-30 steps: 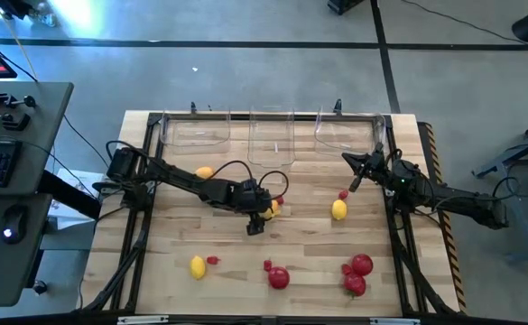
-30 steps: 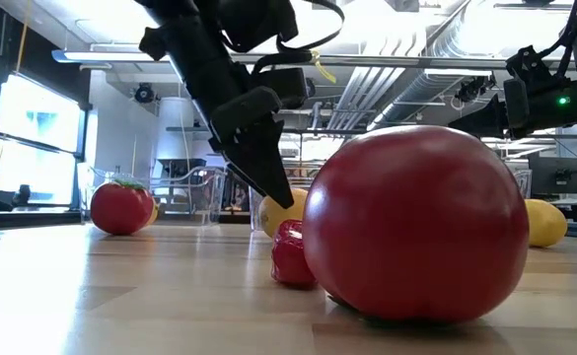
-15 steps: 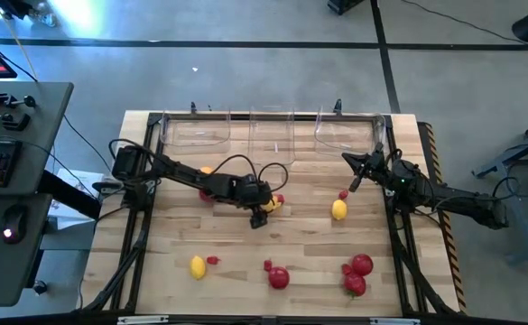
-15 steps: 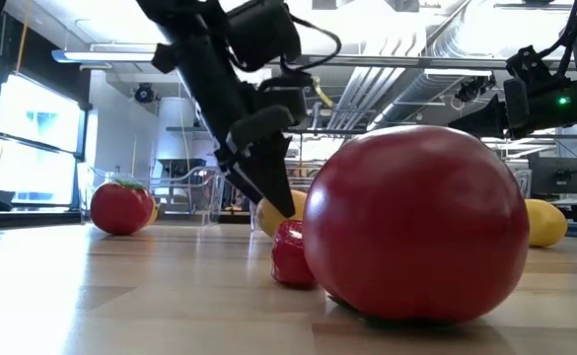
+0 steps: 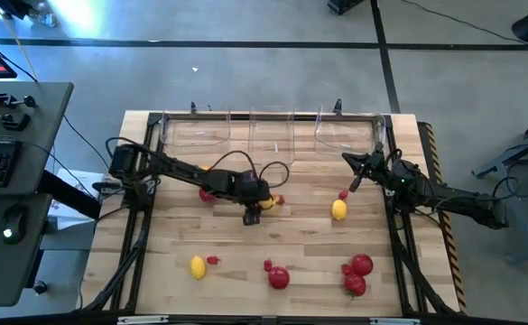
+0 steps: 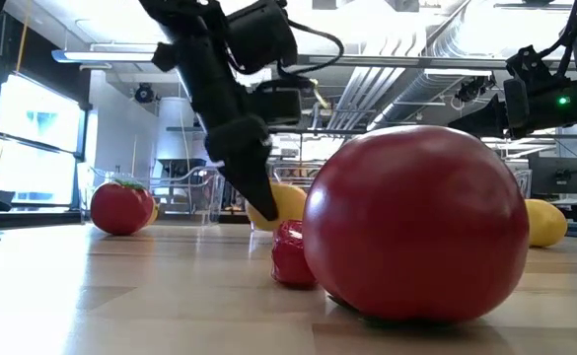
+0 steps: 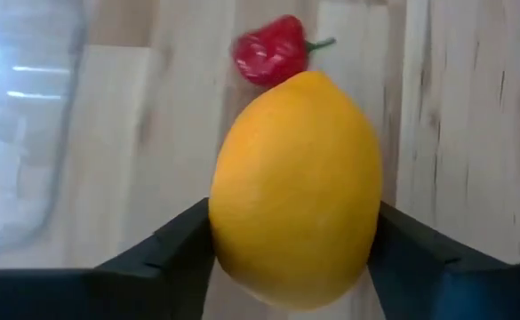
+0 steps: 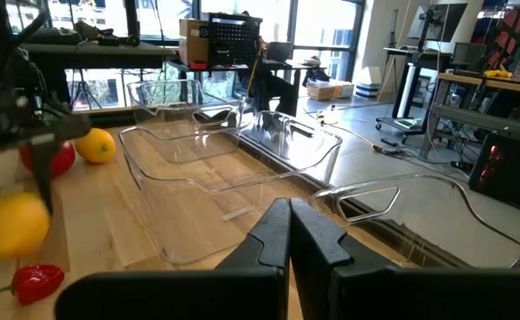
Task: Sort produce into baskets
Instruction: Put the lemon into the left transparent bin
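My left gripper (image 5: pixel 256 209) is at the table's middle, shut on a yellow lemon (image 7: pixel 295 187), which also shows in the low view (image 6: pixel 288 202). I cannot tell whether the lemon rests on the table. A small red berry (image 7: pixel 273 51) lies just beyond it. My right gripper (image 5: pixel 352 183) is shut and empty (image 8: pixel 289 209), held above the table's right side near the right bin. Three clear bins (image 5: pixel 196 132) (image 5: pixel 271 135) (image 5: pixel 345 134) stand in a row along the far edge. My left gripper pinches the lemon between its two fingers, one on each side of its widest part (image 7: pixel 220 222). The fingers (image 6: pixel 253 192) come from above, slanting down. The lemon's pointed end faces away from the wrist.
Loose on the table: a lemon (image 5: pixel 338 209) and berry (image 5: pixel 343 194) at right, tomatoes (image 5: pixel 361 264) (image 5: pixel 278 277) near the front, a lemon (image 5: pixel 198 266) with a berry at front left, and an orange fruit (image 5: pixel 205 171) and red one (image 5: pixel 208 194) by the left arm.
My left gripper has shifted a little toward the far edge and shut its fingers on the lemon.
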Available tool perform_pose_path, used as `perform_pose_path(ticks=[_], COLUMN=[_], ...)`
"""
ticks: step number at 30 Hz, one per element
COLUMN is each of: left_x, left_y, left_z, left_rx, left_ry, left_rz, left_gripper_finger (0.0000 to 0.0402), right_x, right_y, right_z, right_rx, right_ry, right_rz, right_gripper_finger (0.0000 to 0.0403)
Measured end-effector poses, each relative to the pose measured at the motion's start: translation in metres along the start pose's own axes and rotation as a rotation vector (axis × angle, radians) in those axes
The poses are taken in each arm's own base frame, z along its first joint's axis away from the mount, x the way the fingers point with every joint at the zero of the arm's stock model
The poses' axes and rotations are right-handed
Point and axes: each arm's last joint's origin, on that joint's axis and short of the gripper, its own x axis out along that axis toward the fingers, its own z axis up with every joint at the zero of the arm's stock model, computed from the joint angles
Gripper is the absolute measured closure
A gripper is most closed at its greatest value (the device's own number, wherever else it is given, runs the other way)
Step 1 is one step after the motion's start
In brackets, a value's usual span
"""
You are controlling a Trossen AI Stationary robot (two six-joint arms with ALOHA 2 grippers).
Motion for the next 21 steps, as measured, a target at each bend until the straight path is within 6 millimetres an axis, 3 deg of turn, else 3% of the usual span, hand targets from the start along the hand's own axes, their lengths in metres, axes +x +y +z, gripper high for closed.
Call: perform_pose_path(ticks=[4,8,12,15,18,21], left_x=[-0.033,-0.082,-0.140,-0.178,-0.201,-0.209], left_y=[0.016,0.026,0.044,0.064,0.093,0.125], left_z=[0.004,0.005,-0.004,-0.022,-0.041,-0.055], left_rx=[-0.109,-0.176,-0.316,-0.439,-0.566,-0.652], left_ry=[-0.030,-0.110,-0.135,-0.116,-0.097,-0.063], left_rz=[-0.009,0.035,0.135,0.272,0.405,0.429], left_gripper_finger=[0.0203,0.0196,0.0194,0.0193,0.0193,0.0193], right_x=[0.000,0.000,0.000,0.000,0.000,0.000], right_y=[0.000,0.000,0.000,0.000,0.000,0.000], right_z=[0.000,0.000,0.000,0.000,0.000,0.000], right_rx=[0.000,0.000,0.000,0.000,0.000,0.000], right_ry=[0.001,0.001,0.001,0.001,0.001,0.001], right_rz=[0.000,0.000,0.000,0.000,0.000,0.000], right_gripper_finger=[0.0403,0.0403,0.0403,0.0403,0.0403,0.0403])
